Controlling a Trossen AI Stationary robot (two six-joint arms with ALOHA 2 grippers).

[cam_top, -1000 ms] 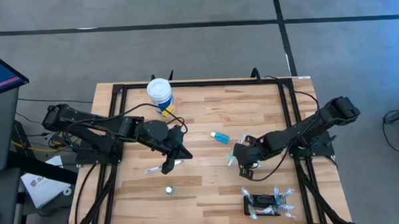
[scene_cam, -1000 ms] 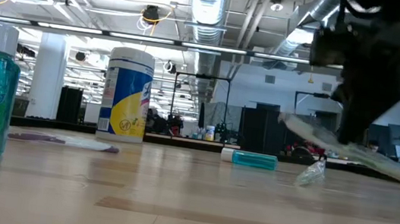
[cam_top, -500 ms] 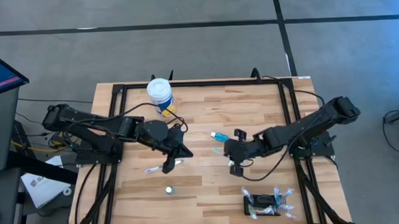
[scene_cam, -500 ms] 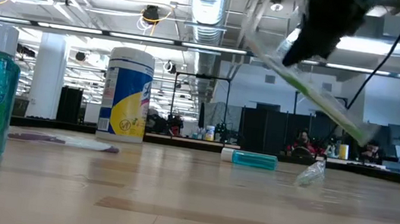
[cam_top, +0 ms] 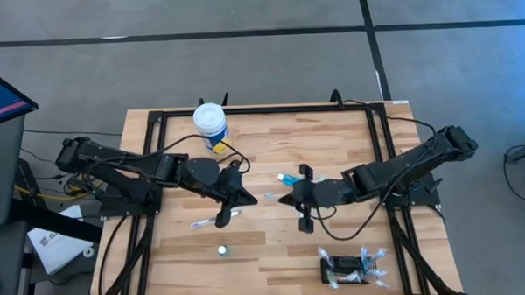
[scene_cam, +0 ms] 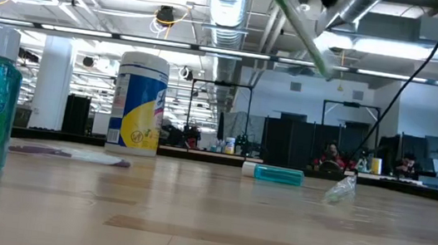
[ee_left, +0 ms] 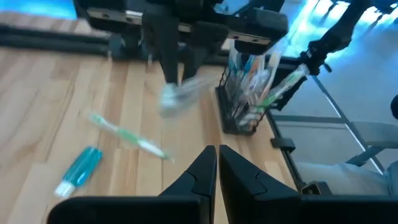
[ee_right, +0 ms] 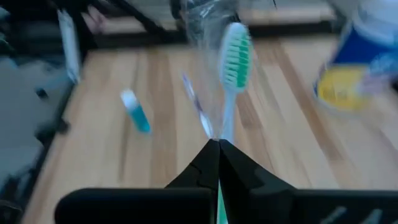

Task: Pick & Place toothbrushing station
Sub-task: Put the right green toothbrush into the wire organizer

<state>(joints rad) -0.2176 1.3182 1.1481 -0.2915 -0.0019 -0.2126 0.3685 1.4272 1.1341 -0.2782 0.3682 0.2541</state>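
The toothbrushing station (cam_top: pixel 344 269) is a small black holder with several toothbrushes in it. It stands on the table near the near right corner and also shows in the left wrist view (ee_left: pixel 244 102). My right gripper (cam_top: pixel 290 197) is above the table's middle, shut on a green-bristled toothbrush (ee_right: pixel 234 57) in a clear wrapper. The toothbrush shows high up in the low view (scene_cam: pixel 299 25). My left gripper (cam_top: pixel 241 197) is shut and empty, left of the right gripper, its fingers together in its wrist view (ee_left: pixel 216 167). My right gripper pinches the wrapped toothbrush by its handle (ee_right: pixel 222 127) between the two fingers. The fingers come from the table's right side and lie along the brush. The bristle head sticks out ahead of them toward the table's left. The brush is tilted and lifted clear of the table.
A white-lidded yellow-and-blue tub (cam_top: pixel 211 125) stands at the far left. A blue tube (cam_top: pixel 289 179) lies mid-table. A purple toothbrush (cam_top: pixel 204 223) and a mouthwash bottle (cam_top: pixel 222 250) are near the left gripper. A green toothbrush (ee_left: pixel 126 134) lies on the wood right of the tube.
My right gripper has gone up and toward the table's left with the wrapped toothbrush and has turned as it went. The brush, low over the table a second ago, is now high above it and tilted.
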